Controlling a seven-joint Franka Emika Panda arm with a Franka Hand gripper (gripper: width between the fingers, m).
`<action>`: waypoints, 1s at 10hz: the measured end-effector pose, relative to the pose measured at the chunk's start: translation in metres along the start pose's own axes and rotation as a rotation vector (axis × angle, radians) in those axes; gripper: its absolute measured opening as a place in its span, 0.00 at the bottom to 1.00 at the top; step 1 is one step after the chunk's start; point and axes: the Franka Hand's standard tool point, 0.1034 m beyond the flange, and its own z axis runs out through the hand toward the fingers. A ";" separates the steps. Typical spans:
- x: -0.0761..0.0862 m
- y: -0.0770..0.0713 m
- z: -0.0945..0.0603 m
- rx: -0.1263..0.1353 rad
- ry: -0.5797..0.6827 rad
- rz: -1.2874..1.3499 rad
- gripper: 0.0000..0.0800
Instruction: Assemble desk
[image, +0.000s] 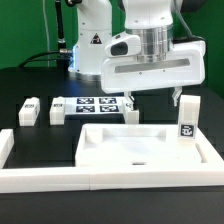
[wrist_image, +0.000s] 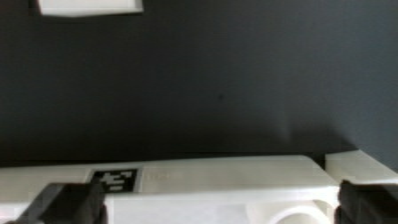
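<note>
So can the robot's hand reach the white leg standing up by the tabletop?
Probably yes. The open hand hangs just beside the upright leg, and nothing stands between them.

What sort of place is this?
Probably a robotics lab bench: a white robot arm over a black table, a marker board of square tags, and a loose white tabletop and legs.

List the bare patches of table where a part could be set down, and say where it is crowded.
Free: black table between the rail at the exterior view's left and the tabletop panel; also behind the two legs there. Crowded: around the marker board and upright leg.
</note>
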 end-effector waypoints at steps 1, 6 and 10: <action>-0.001 0.000 0.001 0.001 -0.009 0.001 0.81; -0.050 0.036 0.015 -0.001 -0.530 0.023 0.81; -0.053 0.038 0.021 0.019 -0.757 0.045 0.81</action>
